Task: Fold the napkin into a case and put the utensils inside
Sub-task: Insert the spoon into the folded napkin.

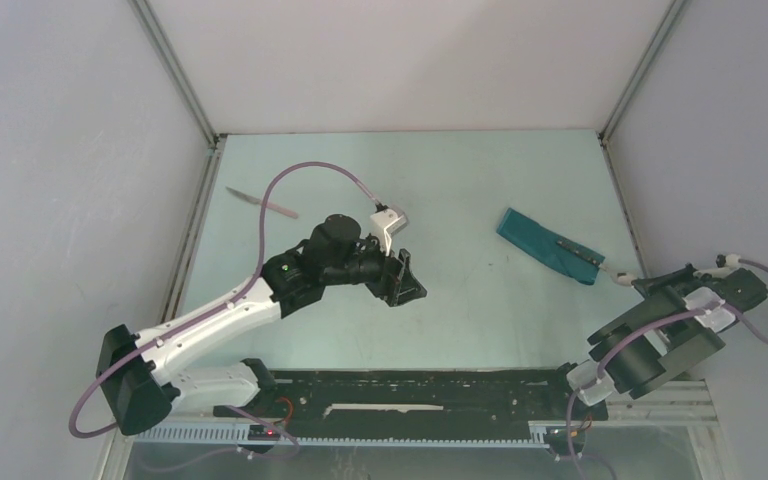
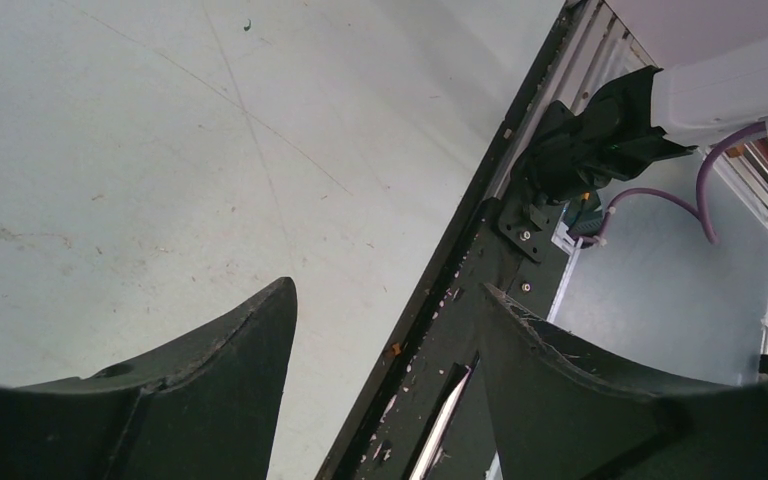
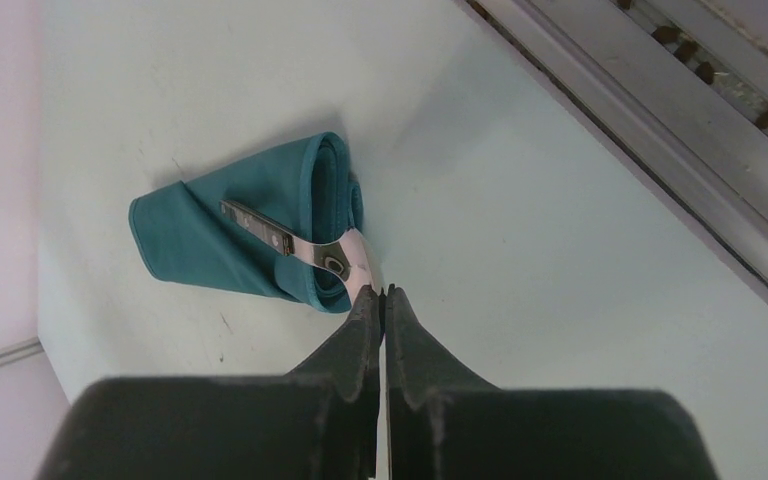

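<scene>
Right wrist view is showing the case (image 3: 230, 240) lying folded on the right side of the table (image 3: 560, 250), one utensil (image 3: 332, 262) resting on it, its end pinched by the clenched right gripper (image 3: 381, 292). Pushing could be dragging the loose folds open. The left gripper (image 1: 412, 277) is hanging released, empty; the second utensil (image 1: 262, 203) is lying far left.

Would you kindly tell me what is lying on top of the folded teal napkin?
A slim metal utensil lies across the napkin's top, its near end pinched by the shut right gripper. Anything within or beneath the folds is covered by cloth.
</scene>
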### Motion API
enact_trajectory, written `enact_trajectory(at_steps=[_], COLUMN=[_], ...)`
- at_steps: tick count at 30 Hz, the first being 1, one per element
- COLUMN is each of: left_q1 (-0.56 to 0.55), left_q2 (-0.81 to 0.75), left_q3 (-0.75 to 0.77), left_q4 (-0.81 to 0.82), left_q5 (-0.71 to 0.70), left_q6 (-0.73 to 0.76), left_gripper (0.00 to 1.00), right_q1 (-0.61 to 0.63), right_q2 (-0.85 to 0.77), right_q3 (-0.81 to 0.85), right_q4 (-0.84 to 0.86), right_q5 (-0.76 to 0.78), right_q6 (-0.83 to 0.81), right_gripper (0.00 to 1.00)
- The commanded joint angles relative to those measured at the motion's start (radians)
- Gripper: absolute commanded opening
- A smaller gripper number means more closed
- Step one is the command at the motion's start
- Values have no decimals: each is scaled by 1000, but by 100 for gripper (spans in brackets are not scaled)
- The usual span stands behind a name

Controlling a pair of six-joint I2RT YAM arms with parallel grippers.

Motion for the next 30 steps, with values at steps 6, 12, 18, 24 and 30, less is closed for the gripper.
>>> enact_trajectory(at_steps=[6,12,18,24,30], left_q1=[0,2,12,22,33], left_q2=[-12,1,7,10,21], left_q3=[35,42,44,38,32], left_q4=[5,5,13,32,60], left_q5=[22,23,34,46,62], left_q6=[28,22,11,-5,-27], left_gripper=[71,71,71,71,71], right_q1=[38,44,80,132,181], right_q2=[153,221,257,260,263], right_q3=[8,14,46,75,94], right_q4=[62,110,102,93,94], right_q5=[-74,-162,-167,-127,-84], right_q6=[-46,-25,-29,-26,-25], right_gripper=[0,0,0,0,0])
